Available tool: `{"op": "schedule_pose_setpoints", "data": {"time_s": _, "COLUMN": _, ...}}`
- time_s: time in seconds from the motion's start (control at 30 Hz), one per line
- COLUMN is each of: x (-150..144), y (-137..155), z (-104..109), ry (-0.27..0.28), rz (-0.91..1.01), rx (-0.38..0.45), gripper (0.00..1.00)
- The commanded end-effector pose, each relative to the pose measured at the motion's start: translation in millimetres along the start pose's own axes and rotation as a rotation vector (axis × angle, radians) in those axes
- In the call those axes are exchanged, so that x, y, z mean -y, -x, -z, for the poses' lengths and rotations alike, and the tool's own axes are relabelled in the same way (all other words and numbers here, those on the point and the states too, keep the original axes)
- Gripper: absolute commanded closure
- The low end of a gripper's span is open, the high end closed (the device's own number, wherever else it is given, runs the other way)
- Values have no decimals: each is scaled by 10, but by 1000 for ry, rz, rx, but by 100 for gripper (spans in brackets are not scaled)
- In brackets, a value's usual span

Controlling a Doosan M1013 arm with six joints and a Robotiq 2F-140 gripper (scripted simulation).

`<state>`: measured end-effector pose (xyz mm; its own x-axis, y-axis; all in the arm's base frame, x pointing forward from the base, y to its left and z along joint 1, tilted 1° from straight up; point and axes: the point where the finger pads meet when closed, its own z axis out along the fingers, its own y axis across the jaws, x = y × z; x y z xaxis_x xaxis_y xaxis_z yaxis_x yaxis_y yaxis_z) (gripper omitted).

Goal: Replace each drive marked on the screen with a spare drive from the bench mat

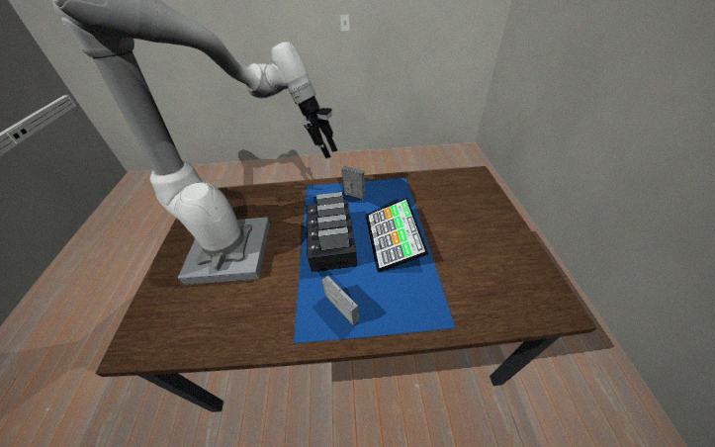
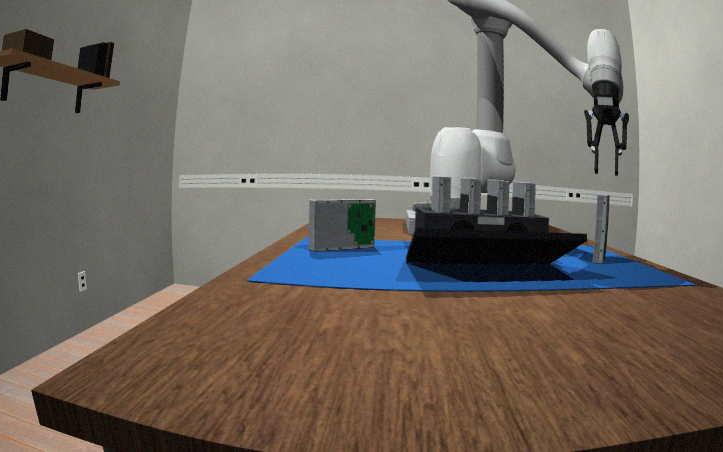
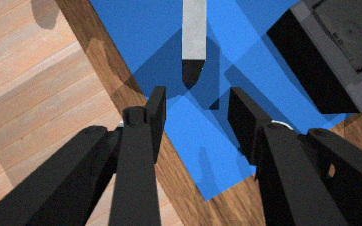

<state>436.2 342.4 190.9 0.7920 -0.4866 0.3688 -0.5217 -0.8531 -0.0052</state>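
My gripper (image 1: 330,152) (image 2: 606,172) (image 3: 197,103) is partly open and empty, pointing down above the far end of the blue mat (image 1: 404,316) (image 2: 296,272) (image 3: 196,165). One spare drive (image 1: 353,183) (image 2: 601,229) (image 3: 194,30) stands upright on the mat at the far end, below the fingertips and ahead of them in the wrist view. The other spare drive (image 1: 340,300) (image 2: 330,224) stands on a long edge at the near end. The black dock (image 1: 332,259) (image 2: 426,220) (image 3: 306,60) sits on the mat with several drives in a row, tops showing. Their connector ends are hidden.
A tilted screen (image 1: 398,235) (image 2: 493,249) stands on the mat beside the dock; it shows rows of cells, some green, two orange. The mat lies on a wooden table (image 1: 488,277) (image 2: 381,348). The robot's base plate (image 1: 249,266) is on the dock's other side.
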Motion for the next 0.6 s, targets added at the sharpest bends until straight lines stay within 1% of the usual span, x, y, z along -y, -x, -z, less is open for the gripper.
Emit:
{"op": "schedule_pose_setpoints", "data": {"time_s": 0.0, "x": -7, "y": -1, "z": -3, "ry": 4, "rz": -1, "rx": 33, "gripper": 60}}
{"op": "schedule_pose_setpoints", "data": {"time_s": 0.13, "x": -12, "y": 1, "z": -7, "ry": 6, "rz": 0, "rx": 113, "gripper": 60}}
{"op": "schedule_pose_setpoints", "data": {"time_s": 0.23, "x": 6, "y": -3, "z": 7, "ry": -2, "rz": 0, "rx": 189, "gripper": 60}}
{"op": "schedule_pose_setpoints", "data": {"time_s": 0.37, "x": -11, "y": 2, "z": -7, "ry": 6, "rz": 0, "rx": 295, "gripper": 60}}
{"op": "schedule_pose_setpoints", "data": {"time_s": 0.43, "x": -11, "y": 2, "z": -7, "ry": 6, "rz": 0, "rx": 295, "gripper": 60}}
{"op": "schedule_pose_setpoints", "data": {"time_s": 0.57, "x": 0, "y": -1, "z": 2, "ry": 1, "rz": 0, "rx": 364, "gripper": 60}}
